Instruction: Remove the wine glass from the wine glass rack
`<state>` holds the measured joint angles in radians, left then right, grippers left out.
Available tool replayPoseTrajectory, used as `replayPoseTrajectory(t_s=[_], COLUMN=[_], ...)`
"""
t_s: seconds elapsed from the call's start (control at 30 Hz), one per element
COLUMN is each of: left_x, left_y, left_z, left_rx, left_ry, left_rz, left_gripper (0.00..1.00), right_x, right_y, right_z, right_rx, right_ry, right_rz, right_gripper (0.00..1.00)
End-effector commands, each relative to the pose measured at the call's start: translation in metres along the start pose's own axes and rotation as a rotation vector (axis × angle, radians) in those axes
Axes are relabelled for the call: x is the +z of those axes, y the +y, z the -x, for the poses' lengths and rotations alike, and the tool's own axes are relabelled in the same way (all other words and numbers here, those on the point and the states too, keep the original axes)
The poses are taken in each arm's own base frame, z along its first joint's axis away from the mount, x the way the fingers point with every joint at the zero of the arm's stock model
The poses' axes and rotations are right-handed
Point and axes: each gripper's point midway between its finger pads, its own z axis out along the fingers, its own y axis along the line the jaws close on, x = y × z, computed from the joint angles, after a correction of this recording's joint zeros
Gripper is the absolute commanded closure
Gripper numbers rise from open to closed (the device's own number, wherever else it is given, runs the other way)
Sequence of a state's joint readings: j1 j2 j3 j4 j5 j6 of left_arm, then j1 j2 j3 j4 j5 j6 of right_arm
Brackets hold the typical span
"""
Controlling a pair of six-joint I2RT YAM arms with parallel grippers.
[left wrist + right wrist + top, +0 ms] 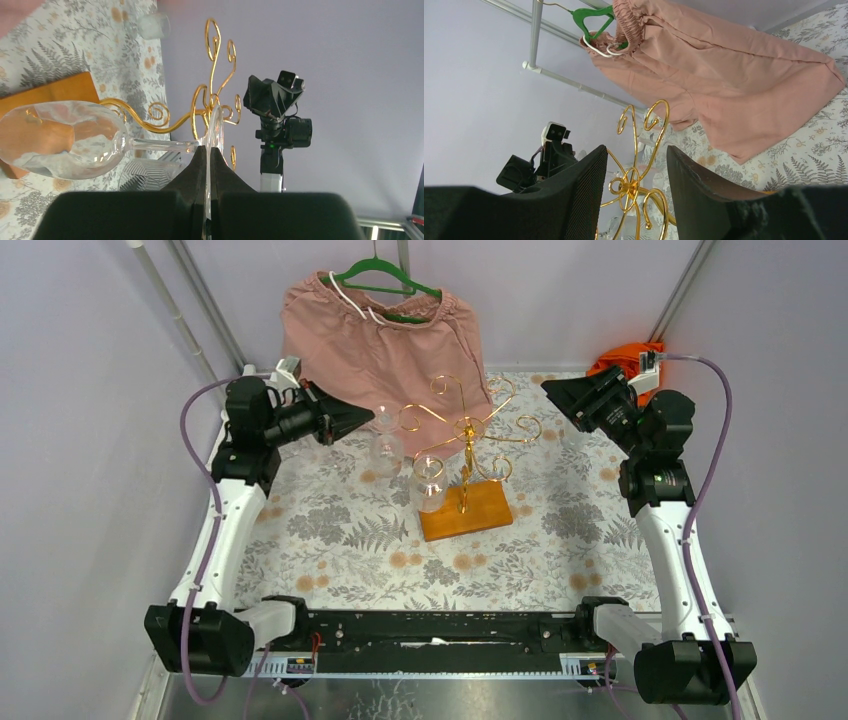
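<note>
The wine glass rack point(468, 430) is a gold stand with scroll arms on an orange-brown wooden base point(466, 512) at the table's middle. My left gripper point(368, 421) is shut on the thin foot point(216, 127) of a clear wine glass point(60, 140), which it holds just left of a scroll arm's tip; the glass also shows in the top view point(386, 443). I cannot tell whether the foot touches the arm. A second glass point(428, 482) hangs from the rack's front arm. My right gripper point(560, 392) is open and raised right of the rack, and the rack's hub point(629, 186) shows between its fingers.
Pink shorts point(380, 340) hang on a green hanger point(385, 275) from a rail behind the rack. An orange cloth point(622, 355) lies at the back right corner. The table has a floral cover point(330, 530). White walls stand on both sides.
</note>
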<state>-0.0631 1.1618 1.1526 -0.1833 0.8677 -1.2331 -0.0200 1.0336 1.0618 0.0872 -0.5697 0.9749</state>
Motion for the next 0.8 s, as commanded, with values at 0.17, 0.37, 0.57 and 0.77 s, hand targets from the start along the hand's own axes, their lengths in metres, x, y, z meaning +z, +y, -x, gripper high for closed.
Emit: replayPoseTrajectory(t_s=[0.17, 0.37, 0.57, 0.77], left_x=[-0.023, -0.03, -0.055, -0.073], left_y=[-0.041, -0.109, -0.168, -0.208], left_z=[0.032, 0.054, 0.058, 0.063], left_rx=[0.065, 0.121, 0.174, 0.283], left_ry=[-0.089, -0.139, -0.157, -0.19], left_rz=[-0.166, -0.417, -0.698, -0.888], left_gripper=[1.0, 1.0, 1.0, 1.0], right_x=[0.001, 0.004, 0.006, 0.012], right_y=[0.005, -0.007, -0.017, -0.02], right_z=[0.0, -0.004, -0.002, 0.001], right_rx=[-0.02, -0.017, -0.039, -0.043], right_ry=[0.005, 0.016, 0.006, 0.002], right_rz=[0.036, 0.011, -0.025, -0.02], right_gripper=[0.43, 0.4, 0.39, 0.39])
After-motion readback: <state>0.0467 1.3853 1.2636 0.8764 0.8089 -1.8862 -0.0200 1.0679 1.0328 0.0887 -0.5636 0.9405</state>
